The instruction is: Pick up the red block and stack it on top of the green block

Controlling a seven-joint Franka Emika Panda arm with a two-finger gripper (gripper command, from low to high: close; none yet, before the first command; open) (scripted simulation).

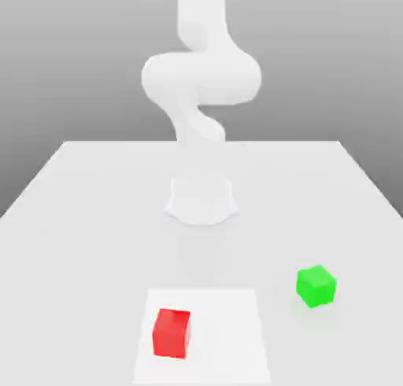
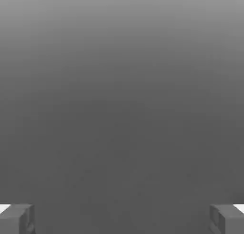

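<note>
The red block (image 1: pixel 171 332) sits on a paler square patch (image 1: pixel 236 329) near the table's front, toward the exterior view's left. The green block (image 1: pixel 316 286) rests on the table to the exterior view's right of it, a little farther back, well apart from the red one. In the hand view my gripper (image 2: pixel 122 218) is open: two grey fingertips (image 2: pixel 16 218) stand far apart with nothing between them, against plain grey background. The white arm (image 1: pixel 201 78) rises from its base at the table's middle rear, far from both blocks.
The white table (image 1: pixel 94 219) stretches wide around the arm's round base (image 1: pixel 201 200). Its side edges run toward the back.
</note>
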